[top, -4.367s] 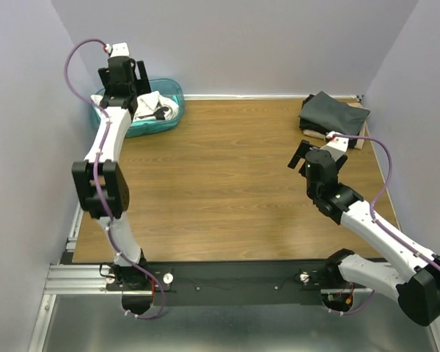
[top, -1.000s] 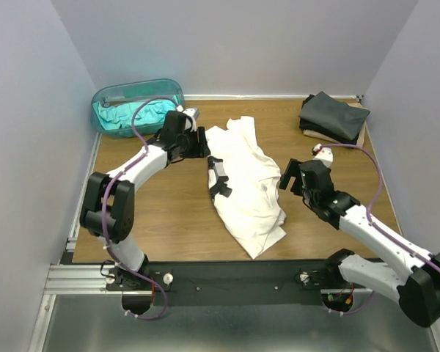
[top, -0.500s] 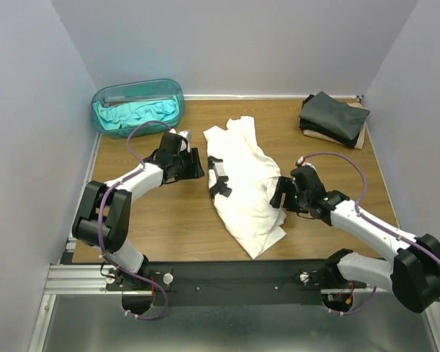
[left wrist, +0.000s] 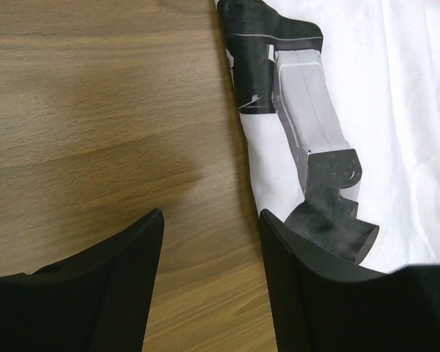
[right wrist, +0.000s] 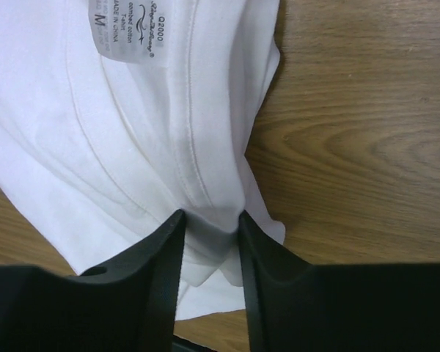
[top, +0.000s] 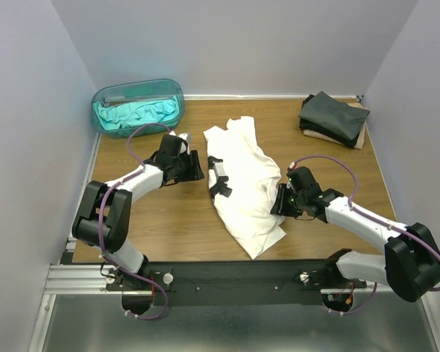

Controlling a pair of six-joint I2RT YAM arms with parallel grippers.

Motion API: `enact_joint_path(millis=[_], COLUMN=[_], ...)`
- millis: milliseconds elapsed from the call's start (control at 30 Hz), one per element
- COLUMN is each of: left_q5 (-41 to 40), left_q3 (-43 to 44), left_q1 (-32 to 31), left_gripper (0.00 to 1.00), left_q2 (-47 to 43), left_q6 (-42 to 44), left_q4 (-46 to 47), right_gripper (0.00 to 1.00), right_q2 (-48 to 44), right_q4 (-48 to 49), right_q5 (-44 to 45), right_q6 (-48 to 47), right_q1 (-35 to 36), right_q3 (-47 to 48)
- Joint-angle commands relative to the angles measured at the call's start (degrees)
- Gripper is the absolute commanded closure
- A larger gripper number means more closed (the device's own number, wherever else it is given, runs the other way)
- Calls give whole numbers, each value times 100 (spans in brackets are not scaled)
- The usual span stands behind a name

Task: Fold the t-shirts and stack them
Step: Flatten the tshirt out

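Top external view: we see the white t-shirt [top: 246, 183] lying crumpled in the middle of the wooden table [top: 169, 220]. A teal t-shirt [top: 143, 114] sits in the translucent teal tub [top: 106, 99] at the far left corner, and dark folded t-shirts [top: 336, 116] are stacked at the far right corner. The left gripper [top: 198, 166] sits low, just left of the white shirt. The right gripper [top: 278, 204] is at the shirt's right edge.

Left wrist view: we find the jaws spread apart over bare wood, holding nothing. The shirt's black-and-grey print [left wrist: 301, 132] lies just beside one finger.

Right wrist view: we see both fingers [right wrist: 150, 279] closing around a ridge of the white cloth, not far from the collar label [right wrist: 125, 29].
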Motion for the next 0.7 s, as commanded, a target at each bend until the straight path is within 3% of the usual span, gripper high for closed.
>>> enact_joint_path(millis=[0, 167, 333, 500, 667], left_q5=[-135, -178, -179, -319, -775], left_q3=[-58, -14, 48, 136, 583], left_q1=[-20, -20, -20, -20, -2], left_gripper=[37, 37, 37, 37, 37], left_q2=[-128, -129, -76, -286, -436], left_q6=[-2, 42, 95, 183, 455], left_q4=[48, 12, -23, -110, -549], right_gripper=[62, 74, 100, 100, 99], right_q2=[-131, -228, -88, 158, 1098], right_q4=[-31, -49, -102, -181, -234], right_q5=[-363, -390, -337, -381, -478], right_q6=[-119, -119, -198, -461, -830], right_q1=[8, 8, 8, 8, 183], right_q3=[36, 194, 361, 993, 3142])
